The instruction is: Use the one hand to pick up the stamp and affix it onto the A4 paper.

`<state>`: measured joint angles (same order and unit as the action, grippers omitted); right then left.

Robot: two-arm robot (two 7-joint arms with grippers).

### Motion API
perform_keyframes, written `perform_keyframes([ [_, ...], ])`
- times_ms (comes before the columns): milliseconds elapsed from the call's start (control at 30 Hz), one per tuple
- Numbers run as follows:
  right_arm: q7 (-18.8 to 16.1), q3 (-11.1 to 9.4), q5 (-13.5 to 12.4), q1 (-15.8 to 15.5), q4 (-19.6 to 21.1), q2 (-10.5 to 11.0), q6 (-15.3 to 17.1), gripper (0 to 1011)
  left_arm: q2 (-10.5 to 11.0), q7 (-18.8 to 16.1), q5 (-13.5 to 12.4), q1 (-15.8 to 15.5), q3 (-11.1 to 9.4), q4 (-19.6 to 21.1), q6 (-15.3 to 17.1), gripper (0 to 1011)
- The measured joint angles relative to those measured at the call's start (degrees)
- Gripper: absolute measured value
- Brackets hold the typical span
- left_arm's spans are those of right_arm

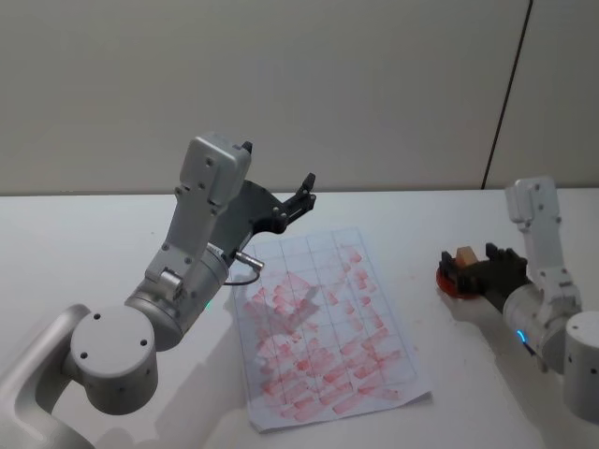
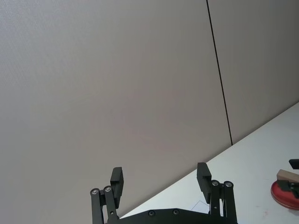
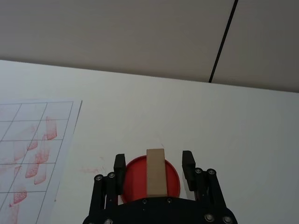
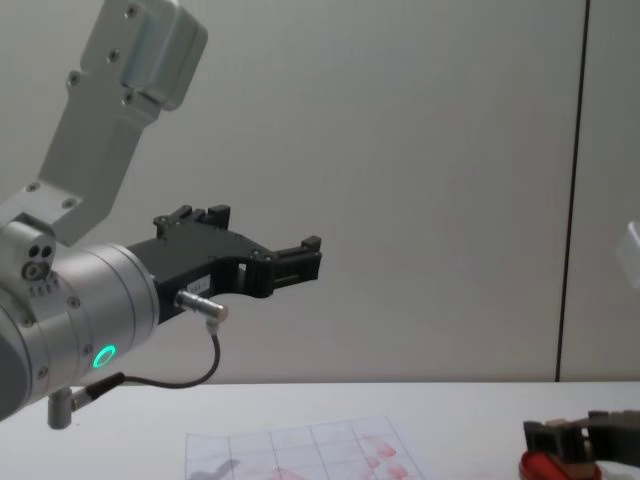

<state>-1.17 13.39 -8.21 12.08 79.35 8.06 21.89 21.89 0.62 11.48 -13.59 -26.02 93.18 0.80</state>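
I note my right gripper spread wide with the stamp upright between its jaws, untouched, standing on the red ink pad for inking, the A4 paper beside, while my left gripper hangs parked, jaws released

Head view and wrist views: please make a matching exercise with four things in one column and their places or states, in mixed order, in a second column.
Things:
1. small light-tan wooden stamp
2. white grid-printed A4 paper
3. left gripper
4. right gripper

Places or states:
A. raised above the table, open, holding nothing
B. flat on the table, marked with red smudges
C. standing on the flat round red ink pad
D. low at the ink pad, fingers open on both sides of the stamp

Pairs: 1-C, 2-B, 3-A, 4-D
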Motion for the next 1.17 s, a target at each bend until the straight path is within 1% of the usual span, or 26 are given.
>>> perform_keyframes([
  [67,-0.07,-0.03,0.0,-0.17,0.42,0.07,-0.49,734,0.0,0.0,0.0,0.0,0.0,0.0,0.0,1001],
  [100,-0.12,-0.08,0.0,-0.36,0.88,0.14,-0.91,790,0.0,0.0,0.0,0.0,0.0,0.0,0.0,1001],
  [167,-0.17,-0.12,0.0,-0.61,1.43,0.26,-1.52,817,0.0,0.0,0.0,0.0,0.0,0.0,0.0,1001],
  [200,-0.2,-0.16,0.01,-0.96,2.17,0.41,-2.09,877,0.0,0.0,0.0,0.0,0.0,0.0,0.0,1001],
  [300,-0.22,-0.21,0.1,-1.44,3.21,0.61,-2.95,929,0.0,0.0,0.0,0.0,0.0,0.0,0.0,1001],
  [333,-0.23,-0.26,0.18,-1.87,4.04,0.79,-3.69,960,0.0,0.0,0.0,0.0,0.0,0.0,0.0,1001],
  [367,-0.23,-0.31,0.29,-2.19,4.69,0.93,-4.29,960,0.0,0.0,0.0,0.0,0.0,0.0,0.0,1001],
  [400,-0.23,-0.31,0.29,-2.19,4.69,0.93,-4.29,1001,0.0,0.0,0.0,0.0,0.0,0.0,0.0,1001],
  [633,-0.03,-0.63,1.02,-4.76,9.65,2.22,-8.11,1001,0.0,0.0,0.0,0.0,0.0,0.0,0.0,1002],
  [733,0.13,-0.73,1.28,-5.57,11.09,2.63,-9.4,1001,0.0,0.0,0.0,0.0,0.0,0.0,0.0,1001],
  [900,0.55,-1.12,1.85,-7.85,15.24,3.89,-12.21,1001,0.0,0.01,0.0,0.0,0.0,0.0,0.0,1001],
  [1167,0.85,-1.46,2.23,-9.62,18.51,4.88,-14.19,1001,0.0,0.0,0.0,0.0,0.0,0.0,0.0,1001],
])
